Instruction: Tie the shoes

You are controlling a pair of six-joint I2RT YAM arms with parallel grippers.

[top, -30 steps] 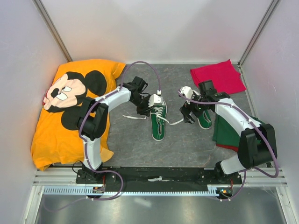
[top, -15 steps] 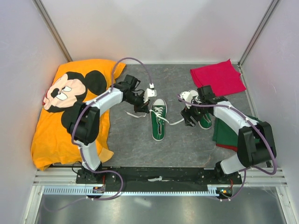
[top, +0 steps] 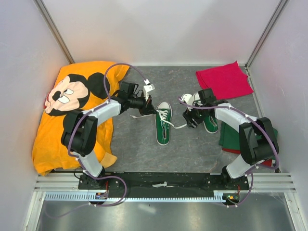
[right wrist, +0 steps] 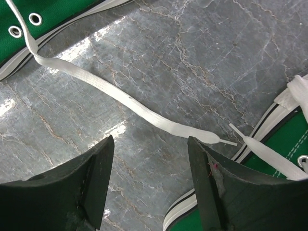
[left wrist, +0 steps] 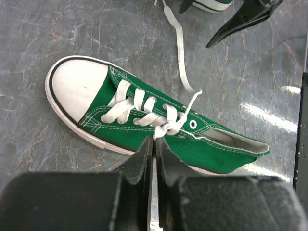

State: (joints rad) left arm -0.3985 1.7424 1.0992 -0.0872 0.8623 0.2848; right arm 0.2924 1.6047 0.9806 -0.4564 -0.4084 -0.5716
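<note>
The left gripper (left wrist: 154,143) pinches a limp white flat lace (left wrist: 166,128) of the green canvas sneaker (left wrist: 216,154); the right gripper (right wrist: 150,142), wide, straddles the free lace end (right wrist: 144,113), best grasped near its tip.

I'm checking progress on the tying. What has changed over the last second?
The left gripper rose and tilted above the middle shoe, and is now shut on that shoe's lace, drawing it upward. The right gripper shifted slightly left and stands open over the loose lace end on the table. The middle shoe and the right shoe stayed put.
</note>
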